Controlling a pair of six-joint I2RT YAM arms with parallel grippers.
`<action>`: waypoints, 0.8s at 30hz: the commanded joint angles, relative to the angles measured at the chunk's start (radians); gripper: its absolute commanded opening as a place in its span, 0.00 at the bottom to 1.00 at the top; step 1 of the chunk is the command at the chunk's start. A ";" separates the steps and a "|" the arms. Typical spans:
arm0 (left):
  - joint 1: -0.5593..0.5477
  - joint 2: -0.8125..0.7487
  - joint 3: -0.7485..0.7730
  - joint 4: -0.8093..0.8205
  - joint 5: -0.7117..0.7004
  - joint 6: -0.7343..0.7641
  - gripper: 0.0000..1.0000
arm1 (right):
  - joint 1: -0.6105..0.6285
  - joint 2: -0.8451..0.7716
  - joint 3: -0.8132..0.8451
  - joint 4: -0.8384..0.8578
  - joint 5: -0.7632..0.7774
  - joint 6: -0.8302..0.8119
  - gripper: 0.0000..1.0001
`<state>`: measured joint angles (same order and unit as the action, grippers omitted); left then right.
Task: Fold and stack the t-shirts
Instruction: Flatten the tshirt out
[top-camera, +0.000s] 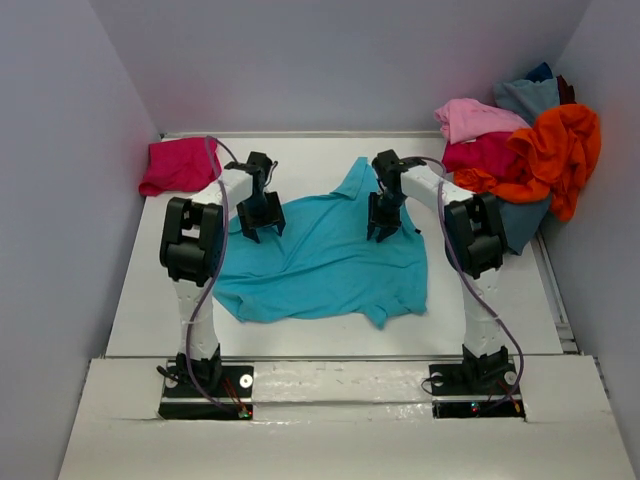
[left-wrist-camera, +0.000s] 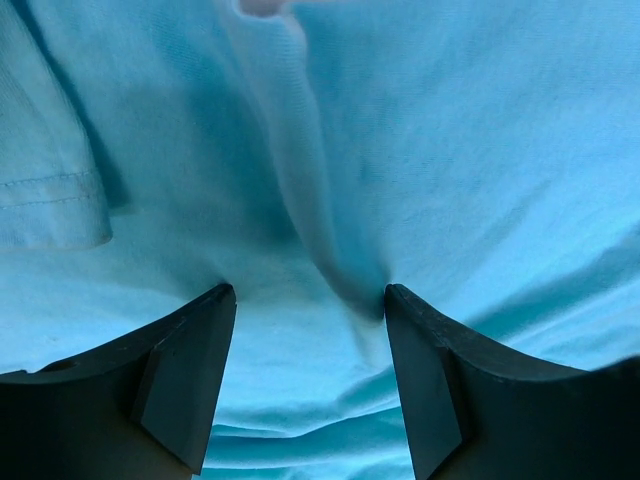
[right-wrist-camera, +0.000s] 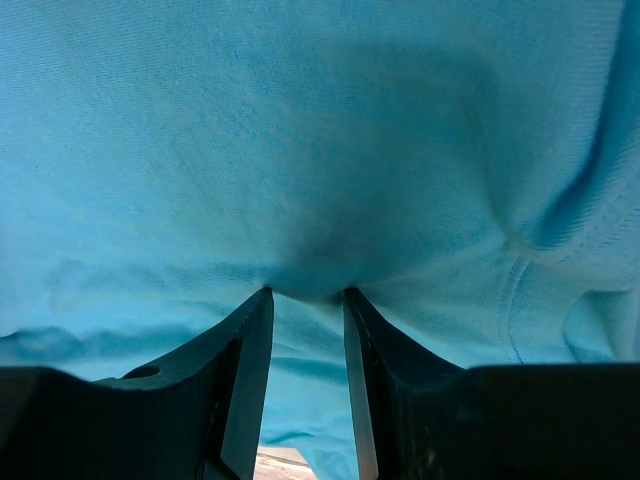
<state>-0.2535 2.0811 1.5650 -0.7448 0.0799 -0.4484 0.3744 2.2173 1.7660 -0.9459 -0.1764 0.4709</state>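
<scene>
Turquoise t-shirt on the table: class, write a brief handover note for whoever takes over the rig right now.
Left gripper: open, tips on the turquoise t-shirt.
Right gripper: jaws narrower, tips in a pucker of it; grip unclear.
That shirt lies spread, rumpled, unfolded, mid-table.
Magenta t-shirt folded far left; unfolded pile far right.
Done: no stack visible.
Left: fold the rest, stack.

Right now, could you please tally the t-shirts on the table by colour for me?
turquoise t-shirt: 1
magenta-pink t-shirt: 1
light pink t-shirt: 1
crimson t-shirt: 1
orange t-shirt: 1
dusty blue t-shirt: 1
dark navy t-shirt: 1
dark maroon t-shirt: 1
Total: 8 visible; others may lie hidden under those on the right.
</scene>
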 joint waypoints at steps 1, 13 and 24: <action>0.033 0.008 0.024 -0.033 0.006 0.017 0.73 | -0.002 0.028 -0.005 0.027 0.014 -0.003 0.41; 0.069 0.023 0.052 -0.062 -0.006 0.016 0.73 | -0.106 0.022 -0.060 0.039 0.035 0.008 0.42; 0.118 -0.001 0.018 -0.056 -0.022 0.019 0.73 | -0.144 0.031 -0.074 0.035 0.061 0.005 0.43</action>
<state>-0.1528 2.0987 1.5883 -0.7757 0.0814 -0.4469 0.2539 2.2124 1.7317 -0.9352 -0.2440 0.5014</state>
